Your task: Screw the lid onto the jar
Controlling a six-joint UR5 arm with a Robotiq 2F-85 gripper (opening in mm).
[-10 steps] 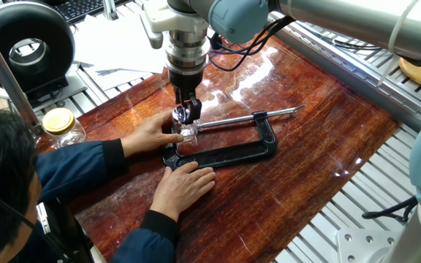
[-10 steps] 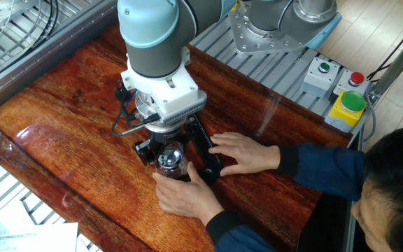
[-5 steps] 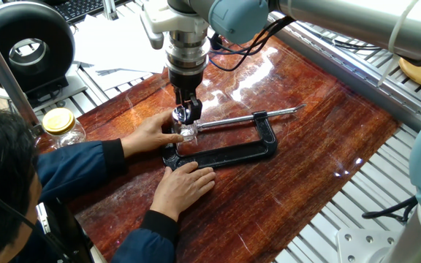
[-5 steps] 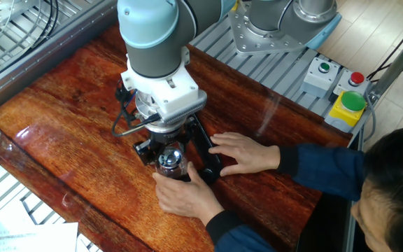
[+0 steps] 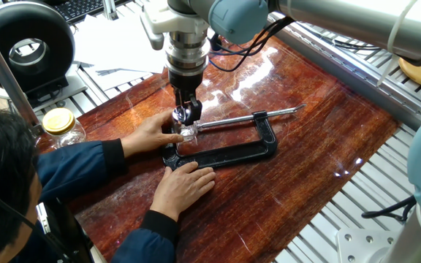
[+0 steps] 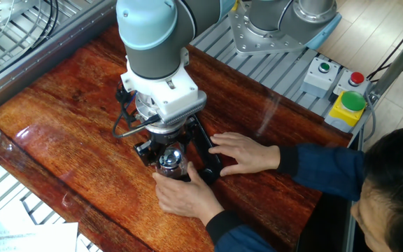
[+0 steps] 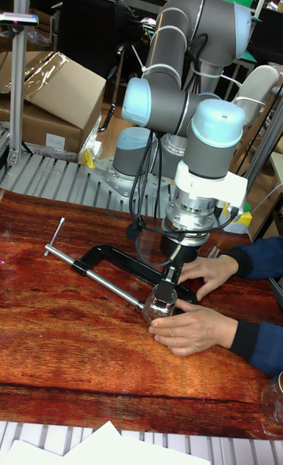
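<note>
Two human hands frame the work in every view, but each camera adds something of its own. From one fixed view, going left to right: a rounder glass jar with a yellow lid (image 5: 59,123) stands on the wooden table (image 5: 320,146) near its edge, well apart from the action; then one hand (image 5: 150,132) steadies the jar (image 5: 188,134), the other hand (image 5: 184,184) lies flat on the table just in front, and the black C-clamp (image 5: 229,152) stretches rightward with its screw rod pointing away. The gripper (image 5: 188,115) comes straight down over the jar, its dark fingers pinched at the jar's top, where the lid (image 5: 185,115) sits, though the clear cap is hard to separate from the glass here. The other fixed view looks from the opposite side: the lid (image 6: 169,159) shows as a shiny round cap directly under the wrist, and a button box with a yellow-and-green control (image 6: 348,106) appears at the right, only partly seen elsewhere. The tall fixed view alone shows the whole arm, the clamp's handle bar at the left, and the jar (image 7: 163,302) standing against the clamp's screw end.
</note>
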